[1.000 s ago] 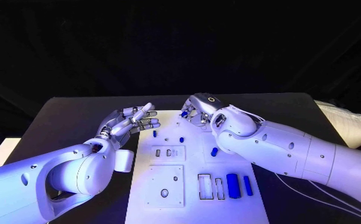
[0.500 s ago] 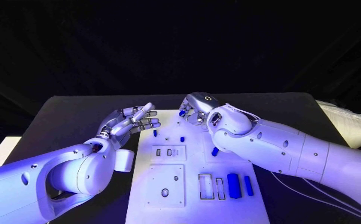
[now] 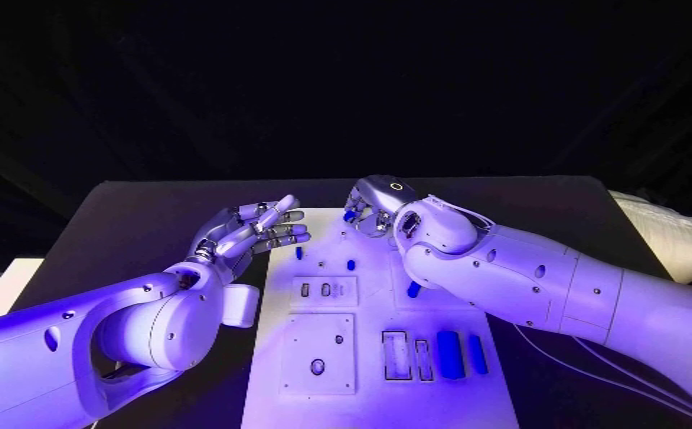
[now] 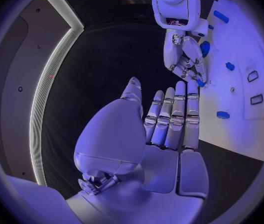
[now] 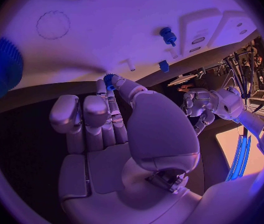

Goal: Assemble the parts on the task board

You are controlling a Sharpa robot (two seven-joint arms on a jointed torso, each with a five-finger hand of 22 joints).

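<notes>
The white task board [image 3: 378, 401] lies in the middle of the black table. My right hand [image 3: 372, 211] hovers over its far end and pinches a small blue part [image 5: 110, 79] between thumb and a fingertip; the left wrist view shows that hand [image 4: 184, 59] above the board [image 4: 238, 114] too. Beside the board's far left edge, my left hand [image 3: 254, 230] is held palm sideways, thumb up, fingers spread, holding nothing. Loose blue parts lie on the board: two small ones [image 3: 299, 251] [image 3: 348, 264] near the far end, one [image 3: 413, 289] mid-board, and two longer bars [image 3: 449, 354] [image 3: 475, 354] near the front.
Empty rectangular slots [image 3: 392, 354] sit left of the two bars, and a raised square plate [image 3: 317, 354] with holes lies at the board's near left. A blue gear [image 5: 4, 67] and a blue peg [image 5: 167, 35] show on the board in the right wrist view.
My right hand has shifted slightly left and toward the board's far end, still pinching the blue part. The left hand has barely moved.
</notes>
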